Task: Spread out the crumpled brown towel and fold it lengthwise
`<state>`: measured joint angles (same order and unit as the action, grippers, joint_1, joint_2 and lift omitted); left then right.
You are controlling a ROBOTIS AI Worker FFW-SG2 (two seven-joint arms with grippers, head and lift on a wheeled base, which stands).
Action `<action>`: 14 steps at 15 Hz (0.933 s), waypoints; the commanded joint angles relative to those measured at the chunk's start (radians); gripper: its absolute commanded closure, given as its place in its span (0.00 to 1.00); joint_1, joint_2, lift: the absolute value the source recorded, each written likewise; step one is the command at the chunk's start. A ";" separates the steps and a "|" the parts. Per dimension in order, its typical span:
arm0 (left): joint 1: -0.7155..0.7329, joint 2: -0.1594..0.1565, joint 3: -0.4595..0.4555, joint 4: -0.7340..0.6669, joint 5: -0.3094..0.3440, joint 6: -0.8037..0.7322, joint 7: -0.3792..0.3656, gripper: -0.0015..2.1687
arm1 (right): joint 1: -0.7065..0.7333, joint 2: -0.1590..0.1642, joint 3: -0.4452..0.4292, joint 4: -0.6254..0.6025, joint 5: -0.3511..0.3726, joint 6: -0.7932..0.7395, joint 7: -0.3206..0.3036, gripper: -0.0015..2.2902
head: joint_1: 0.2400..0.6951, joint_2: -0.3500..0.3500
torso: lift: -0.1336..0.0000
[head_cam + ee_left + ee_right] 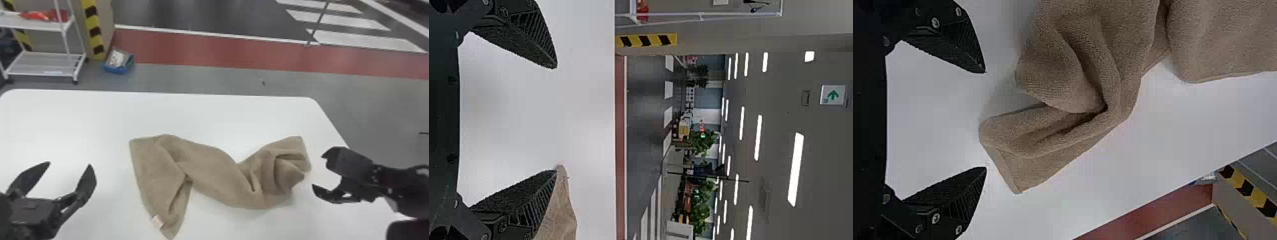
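Observation:
The brown towel point(210, 172) lies twisted across the white table, flatter at its left end, where a small pale tag shows, and bunched in folds at its right end. Left of it, my left gripper point(70, 164) stands open with nothing between its fingers. Just off the bunched end is my right gripper point(319, 170), also open. In the left wrist view, the towel point(560, 215) shows beside one finger of the open left gripper point(556, 117). The right wrist view has the folded towel end point(1078, 90) in front of the open right gripper point(986, 120), apart from its fingers.
The white table point(95, 118) has rounded far corners. On the floor beyond it are a blue bin point(118, 65) and a white wheeled rack point(44, 60), near a post with yellow and black stripes point(94, 32).

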<state>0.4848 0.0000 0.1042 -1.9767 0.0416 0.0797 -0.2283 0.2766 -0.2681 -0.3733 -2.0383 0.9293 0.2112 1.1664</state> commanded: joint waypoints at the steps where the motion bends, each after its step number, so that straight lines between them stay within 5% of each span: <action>1: 0.001 -0.003 -0.001 -0.001 0.000 -0.001 0.000 0.07 | -0.030 -0.005 0.002 0.049 0.016 0.000 -0.017 0.12 | 1.00 0.19 | 0.07; 13: 0.005 -0.003 -0.004 -0.013 0.000 0.002 0.000 0.07 | -0.100 0.006 0.073 0.173 0.060 0.043 -0.139 0.27 | 1.00 0.17 | 0.07; 14: 0.005 -0.003 -0.004 -0.014 -0.002 0.002 0.000 0.07 | -0.102 0.004 0.073 0.173 0.056 0.043 -0.137 0.35 | 1.00 0.17 | 0.07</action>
<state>0.4896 0.0000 0.1011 -1.9894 0.0413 0.0815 -0.2285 0.1763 -0.2632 -0.3016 -1.8647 0.9898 0.2509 1.0282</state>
